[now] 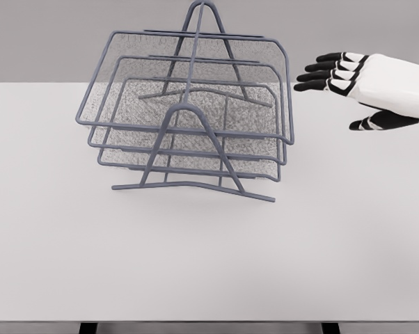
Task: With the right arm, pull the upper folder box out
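Note:
A grey wire-mesh rack (188, 167) with three stacked trays stands on the white table (209, 264), left of the middle. The upper tray (195, 76) is the widest, and its right rim reaches x about 435. My right hand (335, 87) hovers at the right, a short way from that rim, not touching it. Its black fingers (321, 69) are spread towards the rack and the thumb (376, 122) hangs below; it holds nothing. The left arm does not show.
The rack's A-shaped frame (188, 132) rises through the trays, with feet spreading out on the table in front. The table's front edge runs along the bottom of the picture.

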Controlling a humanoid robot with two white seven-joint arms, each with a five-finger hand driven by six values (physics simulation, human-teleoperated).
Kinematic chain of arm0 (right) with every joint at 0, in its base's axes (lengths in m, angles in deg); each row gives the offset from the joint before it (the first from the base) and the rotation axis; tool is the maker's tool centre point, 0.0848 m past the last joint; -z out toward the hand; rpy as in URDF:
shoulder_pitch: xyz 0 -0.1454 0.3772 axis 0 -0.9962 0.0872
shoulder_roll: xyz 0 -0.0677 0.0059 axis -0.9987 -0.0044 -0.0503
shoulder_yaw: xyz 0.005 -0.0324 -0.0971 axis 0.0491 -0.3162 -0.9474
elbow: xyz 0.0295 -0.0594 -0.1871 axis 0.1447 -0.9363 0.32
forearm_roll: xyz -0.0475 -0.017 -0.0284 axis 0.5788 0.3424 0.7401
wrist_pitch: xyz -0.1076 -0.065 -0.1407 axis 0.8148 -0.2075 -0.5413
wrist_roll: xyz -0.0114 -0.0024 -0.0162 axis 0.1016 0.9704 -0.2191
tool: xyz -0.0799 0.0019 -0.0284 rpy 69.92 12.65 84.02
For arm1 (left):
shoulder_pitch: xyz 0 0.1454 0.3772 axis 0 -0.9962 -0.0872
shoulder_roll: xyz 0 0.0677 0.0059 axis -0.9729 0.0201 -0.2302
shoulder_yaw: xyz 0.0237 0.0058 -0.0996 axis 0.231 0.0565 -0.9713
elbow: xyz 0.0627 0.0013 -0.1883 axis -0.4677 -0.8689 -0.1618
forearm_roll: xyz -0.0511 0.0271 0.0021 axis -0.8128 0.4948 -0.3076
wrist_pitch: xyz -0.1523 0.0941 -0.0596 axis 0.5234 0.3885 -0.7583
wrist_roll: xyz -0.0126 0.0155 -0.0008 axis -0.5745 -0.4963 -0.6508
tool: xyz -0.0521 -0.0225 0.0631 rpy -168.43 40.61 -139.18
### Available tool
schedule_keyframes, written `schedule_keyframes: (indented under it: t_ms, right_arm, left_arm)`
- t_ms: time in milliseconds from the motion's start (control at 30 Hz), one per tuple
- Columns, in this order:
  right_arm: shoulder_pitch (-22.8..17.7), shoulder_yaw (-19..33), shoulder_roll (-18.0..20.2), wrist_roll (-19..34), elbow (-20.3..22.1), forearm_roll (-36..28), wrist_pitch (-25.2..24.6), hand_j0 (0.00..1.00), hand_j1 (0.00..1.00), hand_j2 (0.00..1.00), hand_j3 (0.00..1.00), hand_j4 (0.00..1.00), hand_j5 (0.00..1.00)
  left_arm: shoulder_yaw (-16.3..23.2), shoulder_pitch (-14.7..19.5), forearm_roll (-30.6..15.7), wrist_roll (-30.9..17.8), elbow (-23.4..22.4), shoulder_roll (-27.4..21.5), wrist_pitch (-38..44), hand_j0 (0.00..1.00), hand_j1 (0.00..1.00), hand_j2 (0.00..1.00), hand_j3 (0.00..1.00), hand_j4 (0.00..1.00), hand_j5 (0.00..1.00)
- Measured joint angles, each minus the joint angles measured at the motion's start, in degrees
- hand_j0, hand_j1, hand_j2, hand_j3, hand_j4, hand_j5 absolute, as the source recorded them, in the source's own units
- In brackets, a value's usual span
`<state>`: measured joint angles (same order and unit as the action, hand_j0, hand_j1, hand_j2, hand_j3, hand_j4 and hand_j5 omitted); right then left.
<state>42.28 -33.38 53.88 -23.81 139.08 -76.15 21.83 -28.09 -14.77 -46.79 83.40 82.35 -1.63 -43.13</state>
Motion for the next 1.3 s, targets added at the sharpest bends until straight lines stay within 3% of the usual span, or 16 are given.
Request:
schedule_keyframes:
  t_ms: [567, 1300]
  right_arm:
    - [0.4, -2.0, -10.6, 0.3, -6.7, 6.0, 0.0, 1.0, 1.0, 1.0, 1.0, 1.0, 1.0]
    - [-1.2, -6.1, -11.2, 0.3, -8.0, 10.4, 0.0, 1.0, 1.0, 1.0, 1.0, 1.0, 1.0]
  left_arm:
    - [0.0, 0.0, 0.0, 0.0, 0.0, 0.0, 0.0, 1.0, 1.0, 1.0, 1.0, 1.0, 1.0]
    - [0.0, 0.0, 0.0, 0.0, 0.0, 0.0, 0.0, 1.0, 1.0, 1.0, 1.0, 1.0, 1.0]
